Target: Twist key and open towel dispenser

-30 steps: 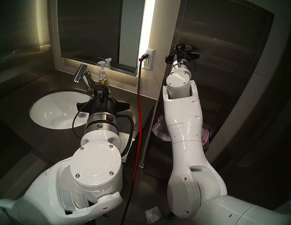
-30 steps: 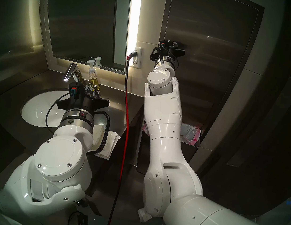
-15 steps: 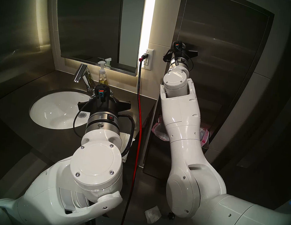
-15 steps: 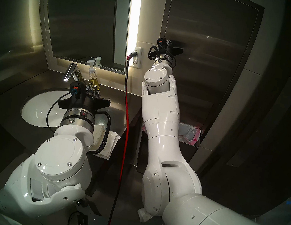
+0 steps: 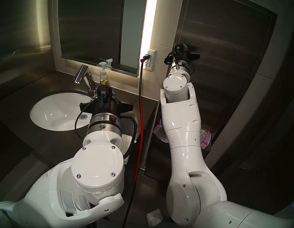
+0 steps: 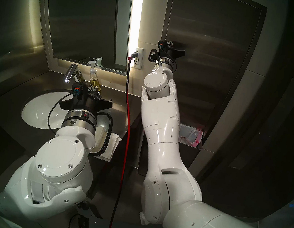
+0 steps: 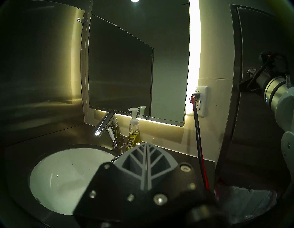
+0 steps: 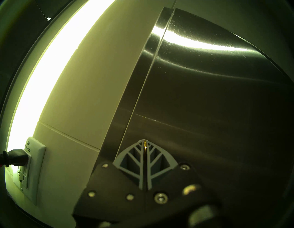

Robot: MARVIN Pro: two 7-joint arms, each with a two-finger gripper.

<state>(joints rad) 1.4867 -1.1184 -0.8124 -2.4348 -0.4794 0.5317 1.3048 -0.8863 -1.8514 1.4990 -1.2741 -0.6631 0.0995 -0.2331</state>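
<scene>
Since a second ago, the right arm's wrist has slid a touch toward the left edge of the tall brushed stainless-steel towel dispenser [image 5: 223, 46], and the right gripper [image 8: 145, 146] has drawn its ribbed grey fingers [image 8: 156, 156] together. In the right wrist view they now press tip to tip, and a thin brassy sliver, the key [image 8: 145, 147], shows in the slit between them, right at the fingertips, against the dispenser's flat door panel just beside its left seam. How much of that key is clamped I cannot tell; only that sliver shows.

Over on the other side, the left gripper [image 7: 146, 147] hangs level above the dark countertop [image 5: 23, 93], its fingers pressed flat together with nothing between them, pointing at the clear pump bottle of yellow soap [image 7: 134, 135] and the chrome faucet [image 7: 105, 125] beside the white oval sink basin [image 5: 56, 109].

Below the right forearm, the dispenser's bin with its pink-edged bag [image 6: 198, 137] stands open. A red and black power cord [image 5: 142, 110] runs down from the white wall outlet [image 5: 149, 59].
</scene>
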